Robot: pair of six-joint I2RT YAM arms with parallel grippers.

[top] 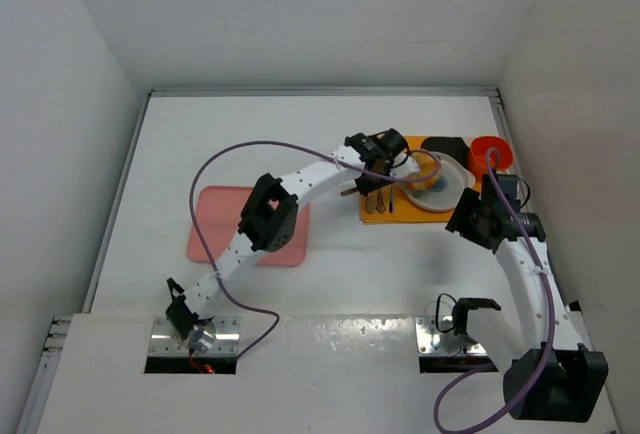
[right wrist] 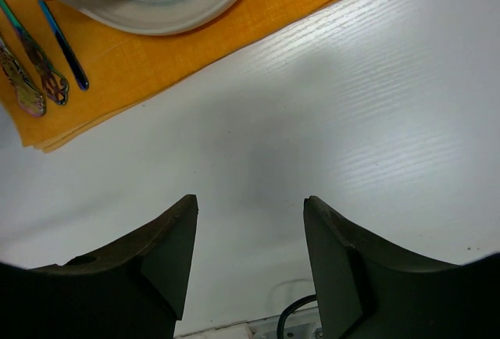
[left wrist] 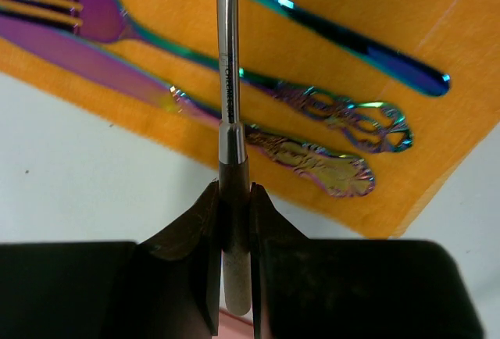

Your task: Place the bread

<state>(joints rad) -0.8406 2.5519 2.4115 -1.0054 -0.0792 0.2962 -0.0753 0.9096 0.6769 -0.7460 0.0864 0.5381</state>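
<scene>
Left gripper [left wrist: 233,198] clamped shut on the dark handle of a slim metal tool [left wrist: 227,58], with the shaft running straight out ahead of the fingertips, over the orange placemat [left wrist: 351,11] and across the iridescent fork [left wrist: 70,7] and knife [left wrist: 94,62] lying there. Cannot tell what kind of head the tool carries, since its far end leaves the wrist view. Right gripper [right wrist: 250,222] spread wide and empty above bare table, just short of the placemat's near edge. The bread [top: 424,168] sits on the far end of the tool, over the edge of the grey plate [right wrist: 164,3], beyond the left fingertips and ahead and to the left of the right fingertips, where only a golden sliver shows. Probably light and soft, with a dry crust that offers friction rather than slip; likely to dent or tear under a hard pinch, and rounded enough to roll off a narrow blade. Best taken low, from underneath or across the widest part of the dome, with gentle pressure, keeping clear of the plate rim. The pink tray [top: 215,229] lies well behind the left fingers, back towards that arm's base; the grey plate is the likelier place for setting the bun down, though the task does not name one.
</scene>
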